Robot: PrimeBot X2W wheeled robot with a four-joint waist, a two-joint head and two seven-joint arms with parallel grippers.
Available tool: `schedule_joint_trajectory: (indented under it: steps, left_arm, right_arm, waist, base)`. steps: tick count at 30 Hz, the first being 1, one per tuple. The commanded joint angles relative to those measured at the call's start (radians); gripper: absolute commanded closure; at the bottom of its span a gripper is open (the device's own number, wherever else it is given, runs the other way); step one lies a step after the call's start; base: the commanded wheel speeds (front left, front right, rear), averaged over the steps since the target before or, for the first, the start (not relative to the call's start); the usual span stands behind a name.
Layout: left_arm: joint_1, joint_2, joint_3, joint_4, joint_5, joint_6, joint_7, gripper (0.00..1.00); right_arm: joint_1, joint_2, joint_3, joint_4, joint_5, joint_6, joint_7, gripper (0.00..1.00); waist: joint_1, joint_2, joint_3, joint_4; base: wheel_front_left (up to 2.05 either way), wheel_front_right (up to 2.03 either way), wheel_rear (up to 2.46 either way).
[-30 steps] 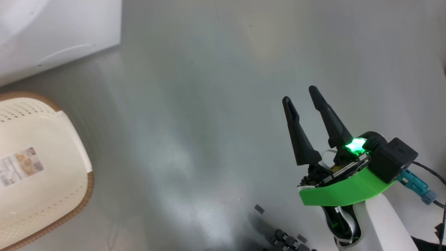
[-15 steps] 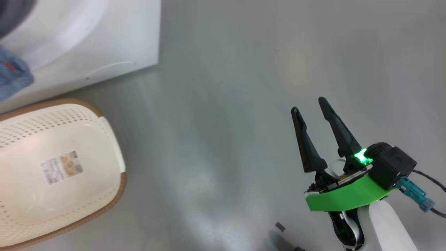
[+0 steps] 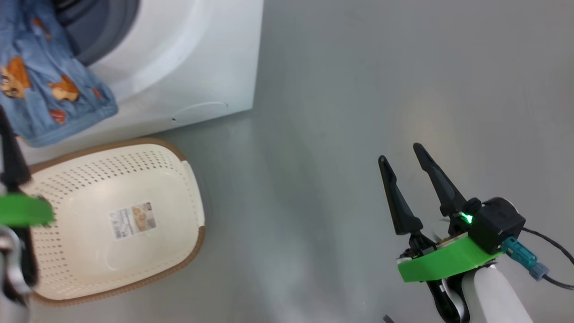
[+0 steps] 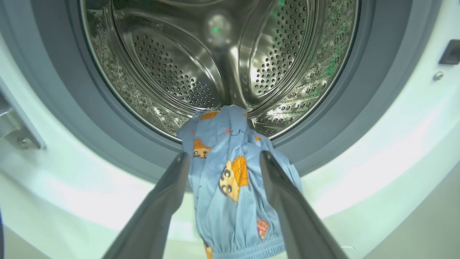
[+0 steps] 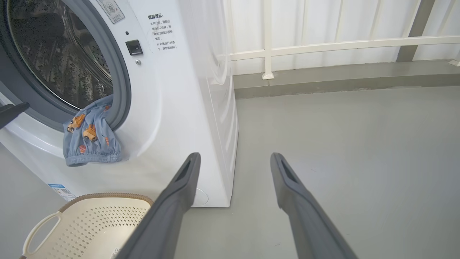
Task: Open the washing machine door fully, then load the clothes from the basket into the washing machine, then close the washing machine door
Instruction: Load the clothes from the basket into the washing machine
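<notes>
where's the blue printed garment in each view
head view: garment top left, hanging down the washing machine front
left wrist view: garment lower centre, draped over the grey ring
right wrist view: garment at left, below the opening
shared landmark: the grey ring

The small cream perforated plastic basket stands on the grey floor just before the big white boxy washing machine. The light-blue printed fabric garment hangs from its steel drum over the front, above the basket.
</notes>
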Motion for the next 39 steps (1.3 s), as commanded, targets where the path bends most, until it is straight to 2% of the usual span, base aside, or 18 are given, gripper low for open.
schedule_joint_trajectory:
  steps: [1, 5, 16, 29, 39]
  left_arm:
    - [0.052, 0.028, 0.039, -0.059, 0.011, 0.025, -0.007, 0.0]
    - [0.181, -0.004, 0.032, -0.147, 0.02, 0.064, -0.008, 0.0]
    - [0.371, -0.059, -0.04, -0.254, 0.044, 0.113, 0.011, 0.0]
    - [0.476, -0.095, -0.101, -0.283, 0.042, 0.129, 0.031, 0.0]
    - [0.492, -0.105, -0.111, -0.273, 0.025, 0.127, 0.03, 0.0]
  right_arm:
    - [0.028, -0.003, 0.011, -0.014, -0.019, 0.002, -0.007, 0.0]
    - [0.041, -0.003, -0.003, -0.002, -0.045, 0.002, -0.007, 0.0]
    - [0.08, -0.003, -0.016, 0.037, -0.079, 0.002, -0.007, 0.0]
    - [0.145, -0.003, -0.025, 0.051, -0.076, 0.002, 0.005, 0.0]
    - [0.169, -0.003, -0.027, 0.03, -0.071, 0.002, 0.021, 0.0]
  waist:
    - [0.0, 0.0, -0.045, 0.041]
    - [0.0, 0.0, -0.079, 0.062]
    - [0.0, 0.0, -0.166, 0.119]
    - [0.0, 0.0, -0.269, 0.156]
    - [0.0, 0.0, -0.286, 0.162]
  base:
    - [0.0, 0.0, 0.0]
    - [0.0, 0.0, 0.0]
    - [0.0, 0.0, 0.0]
    - [0.0, 0.0, 0.0]
    - [0.0, 0.0, 0.0]
